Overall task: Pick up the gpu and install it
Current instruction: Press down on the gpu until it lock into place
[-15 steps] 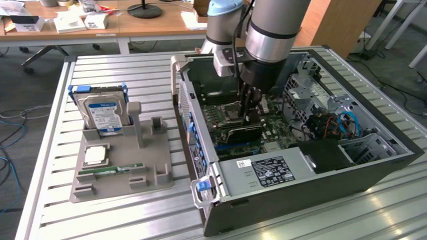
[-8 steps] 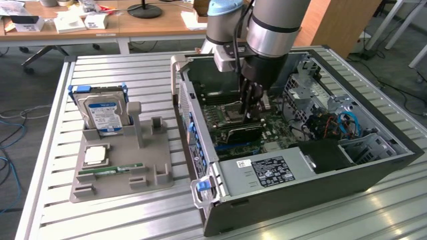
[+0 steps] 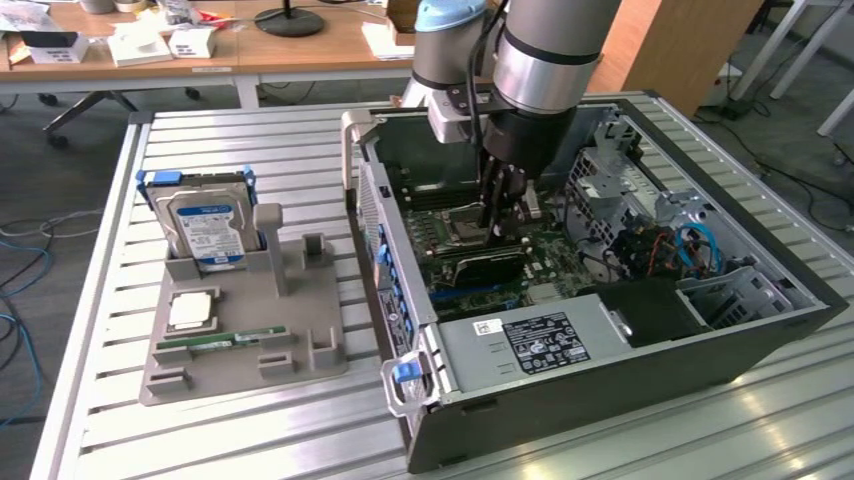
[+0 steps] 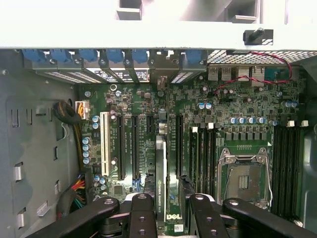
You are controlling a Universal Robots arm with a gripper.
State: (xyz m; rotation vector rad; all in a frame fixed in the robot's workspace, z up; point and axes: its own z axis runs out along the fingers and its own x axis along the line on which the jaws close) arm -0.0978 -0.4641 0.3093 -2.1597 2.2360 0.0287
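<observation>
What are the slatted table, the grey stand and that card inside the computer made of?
The table: bare metal, probably aluminium; its ribbed slats gleam. The grey stand: matte and uniform, likely plastic. The gpu: green circuit board seen edge-on with a dark body, probably fibreglass with a plastic shroud.

In the exterior view the room is bright and evenly lit from overhead. The slatted metal table (image 3: 240,420) throws back pale streaks of glare, strongest towards the exterior view's right. The arm (image 3: 547,60) carries a long highlight down its silver shell, and the open computer case (image 3: 747,340) is shadowed inside beneath it. In the wrist view the case wall (image 4: 148,34) is washed out almost to white, while the motherboard (image 4: 223,114) lies in dim, flat light. The dark links of the pincer (image 4: 171,203), part open around the gpu (image 4: 161,173), catch small glints.
</observation>
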